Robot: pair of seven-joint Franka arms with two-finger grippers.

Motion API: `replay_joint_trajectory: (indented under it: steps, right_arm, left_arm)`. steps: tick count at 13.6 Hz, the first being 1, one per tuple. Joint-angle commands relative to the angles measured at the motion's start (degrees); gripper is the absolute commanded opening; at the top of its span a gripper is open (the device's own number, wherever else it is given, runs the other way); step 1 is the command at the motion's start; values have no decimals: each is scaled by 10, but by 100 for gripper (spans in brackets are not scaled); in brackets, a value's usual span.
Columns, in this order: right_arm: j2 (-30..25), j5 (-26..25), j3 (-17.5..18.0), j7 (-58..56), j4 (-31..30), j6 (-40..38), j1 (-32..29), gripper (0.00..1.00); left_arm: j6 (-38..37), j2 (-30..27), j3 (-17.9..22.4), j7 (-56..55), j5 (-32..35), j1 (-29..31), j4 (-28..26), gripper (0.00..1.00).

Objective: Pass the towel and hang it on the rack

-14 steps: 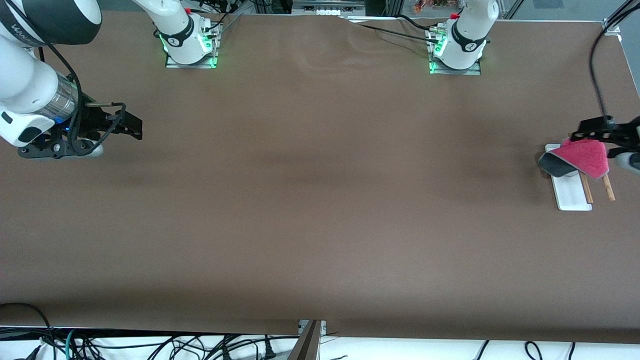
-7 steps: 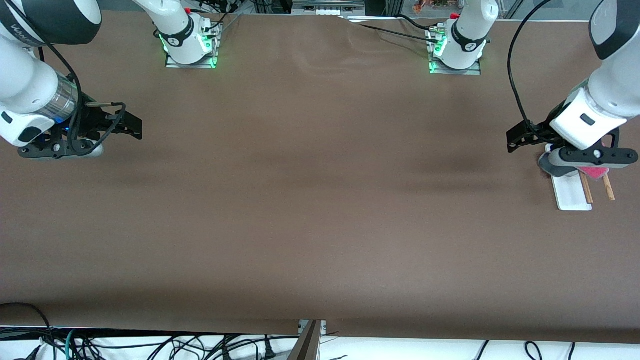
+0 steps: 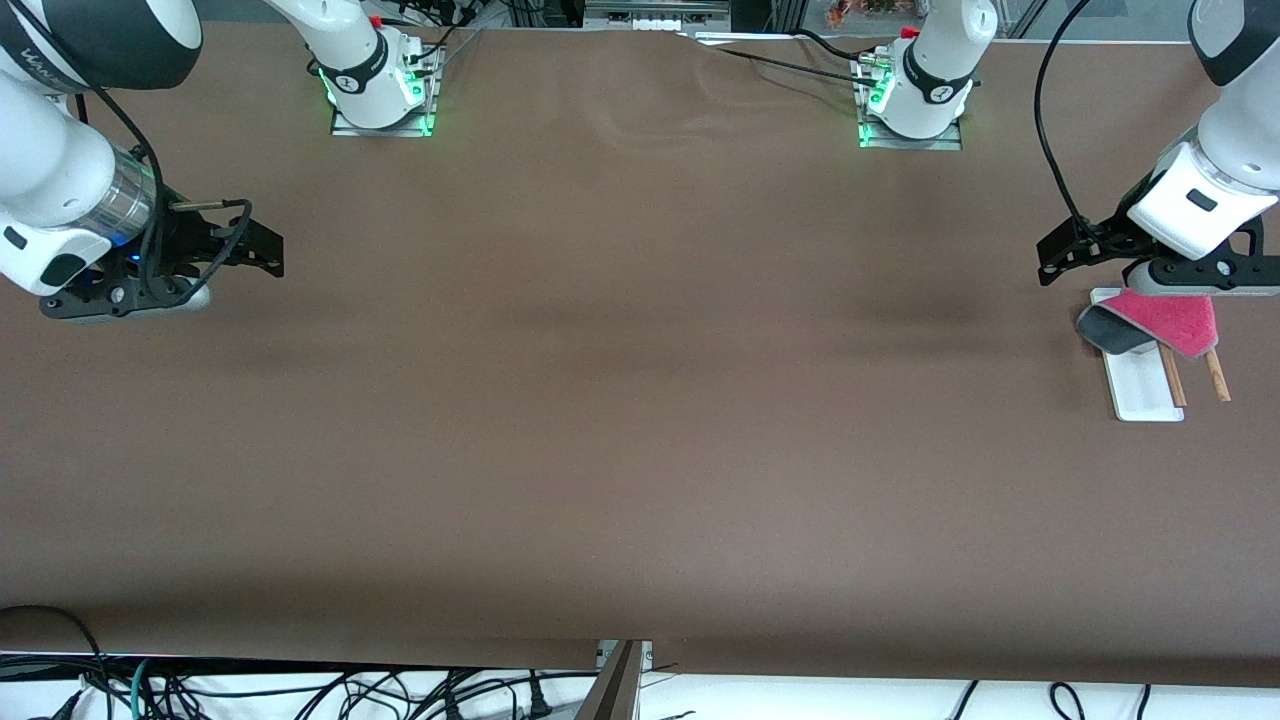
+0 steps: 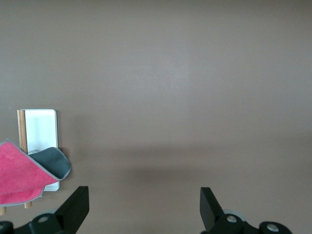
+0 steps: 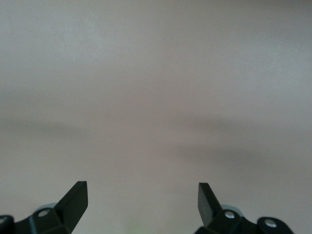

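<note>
Towel point(image 3: 1160, 320) draped over rack point(image 3: 1142, 385), frame's right edge | left gripper point(image 3: 1065, 255) just above, jaws apart, empty | right gripper point(image 3: 262, 250) waits, frame's left edge, jaws apart

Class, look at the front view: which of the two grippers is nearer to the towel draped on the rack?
The left gripper. It hangs open beside the towel on the rack. The right gripper, also open, waits at the right arm's end of the table.
</note>
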Motion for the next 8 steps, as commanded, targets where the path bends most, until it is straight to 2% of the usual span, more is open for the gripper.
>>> replay_joint_trajectory:
  steps: [1, 3, 8]
  right_arm:
    - [-16, 5, -1, -14, -13, 0, -1, 100]
    - [-15, 5, -1, -14, -13, 1, -1, 100]
    - [-15, 4, -1, -14, -13, 3, -1, 100]
  left_arm:
    - [-20, 13, 3, 9, 4, -5, 32, 100]
    - [-53, 42, 3, 9, 5, -11, 79, 100]
    - [-57, 44, 7, 40, 5, -20, 81, 100]
